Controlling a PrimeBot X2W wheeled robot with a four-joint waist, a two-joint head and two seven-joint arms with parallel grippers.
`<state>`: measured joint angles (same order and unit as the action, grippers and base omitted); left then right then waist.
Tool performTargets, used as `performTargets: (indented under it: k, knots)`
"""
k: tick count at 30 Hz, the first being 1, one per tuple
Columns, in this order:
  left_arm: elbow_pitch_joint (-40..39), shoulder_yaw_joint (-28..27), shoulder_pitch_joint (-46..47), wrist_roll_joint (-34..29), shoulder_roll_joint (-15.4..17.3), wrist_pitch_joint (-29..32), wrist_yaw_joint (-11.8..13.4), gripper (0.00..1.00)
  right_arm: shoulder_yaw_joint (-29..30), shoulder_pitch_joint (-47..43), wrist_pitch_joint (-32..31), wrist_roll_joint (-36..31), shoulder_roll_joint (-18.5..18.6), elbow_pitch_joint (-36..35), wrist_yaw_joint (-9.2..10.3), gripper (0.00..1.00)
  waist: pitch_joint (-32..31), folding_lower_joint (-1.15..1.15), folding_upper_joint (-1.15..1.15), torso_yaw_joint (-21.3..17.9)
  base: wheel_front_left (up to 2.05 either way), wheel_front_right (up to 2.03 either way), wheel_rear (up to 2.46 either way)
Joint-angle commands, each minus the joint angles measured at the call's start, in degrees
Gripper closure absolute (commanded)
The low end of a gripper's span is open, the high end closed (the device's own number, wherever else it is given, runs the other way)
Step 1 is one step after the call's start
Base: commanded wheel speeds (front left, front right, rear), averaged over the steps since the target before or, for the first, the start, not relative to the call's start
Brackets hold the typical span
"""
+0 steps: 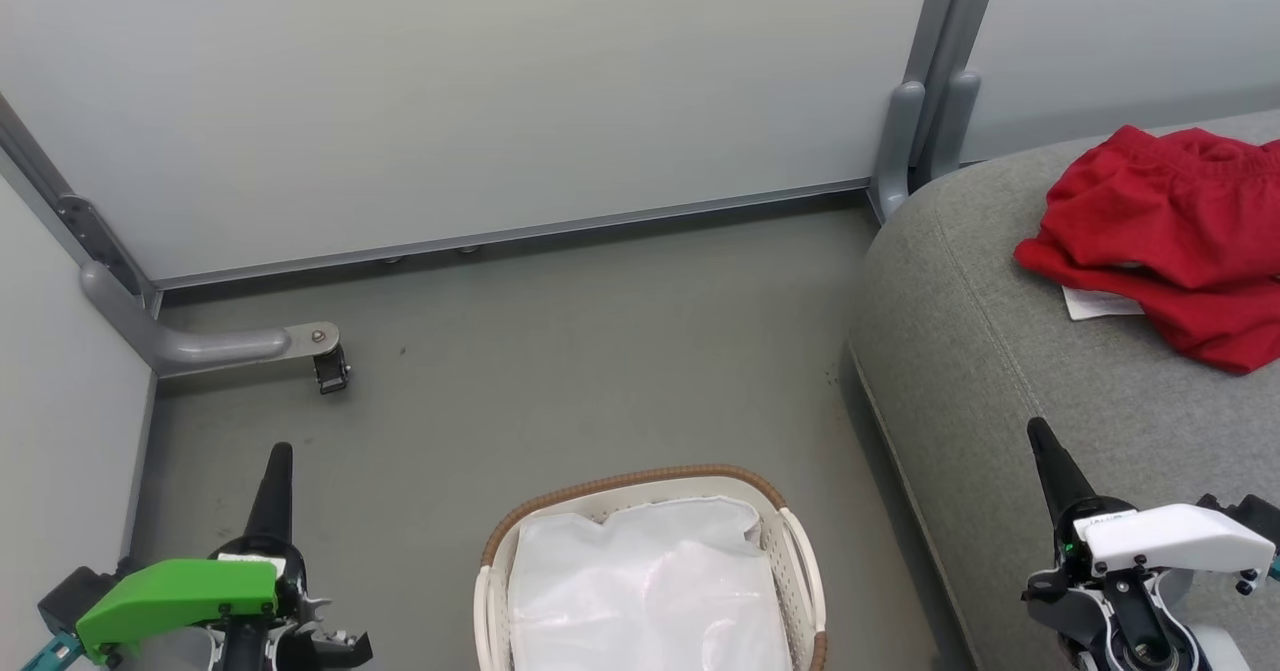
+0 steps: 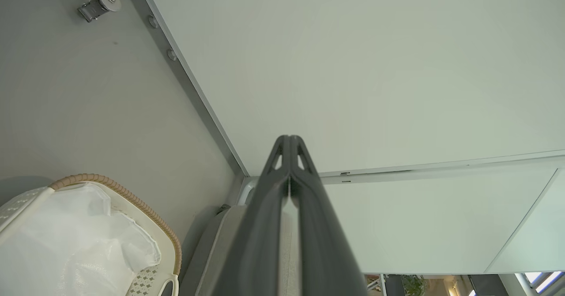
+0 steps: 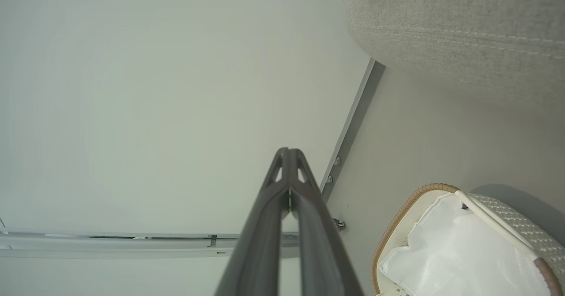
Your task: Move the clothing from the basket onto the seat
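The red clothing (image 1: 1170,241) lies in a crumpled heap on top of the grey seat (image 1: 980,371), back from the seat's near edge and toward its far edge, with a small white label (image 1: 1098,303) poking out from its near side. The basket (image 1: 640,481) stands on the grey floor (image 1: 560,351) just beside the seat's rounded side, and the white liner (image 1: 650,591) lies rumpled inside it. The left gripper (image 1: 280,451) hangs over the floor to the left of the basket, its two dark fingers pressed together with nothing between them. The right gripper (image 1: 1036,427) hangs above the near part of the seat, well apart from the clothing, its fingers likewise pressed together and holding nothing. A metal foot with a small caster (image 1: 330,366) stands near the corner of the pale wall panels (image 1: 500,91).
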<state>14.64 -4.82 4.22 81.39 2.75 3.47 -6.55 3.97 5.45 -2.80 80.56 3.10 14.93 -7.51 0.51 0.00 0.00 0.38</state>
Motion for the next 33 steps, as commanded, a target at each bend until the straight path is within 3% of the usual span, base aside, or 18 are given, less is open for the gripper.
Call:
performTargets:
  k: [1,26,33]
  knots:
    - [-0.5,-0.3,1.4,1.1,0.2,0.3,-0.4,1.0,0.3,0.9,-0.4,1.3,0.4,-0.5,0.02,1.0,0.0,0.0,0.0,0.0,0.0,0.0,0.0]
    - [-0.7,-1.8,2.4,10.8,0.2,3.1,-1.1,1.0,2.1,0.9,-3.3,11.9,0.3,-1.1,0.02,1.0,-0.3,0.0,0.0,-0.4,0.0,0.0,0.0]
    - [-0.7,-1.9,2.4,11.1,0.2,3.3,-1.1,1.0,2.2,0.9,-3.6,12.4,0.3,-1.1,0.02,1.0,-0.3,0.0,0.0,-0.4,0.0,0.0,0.0]
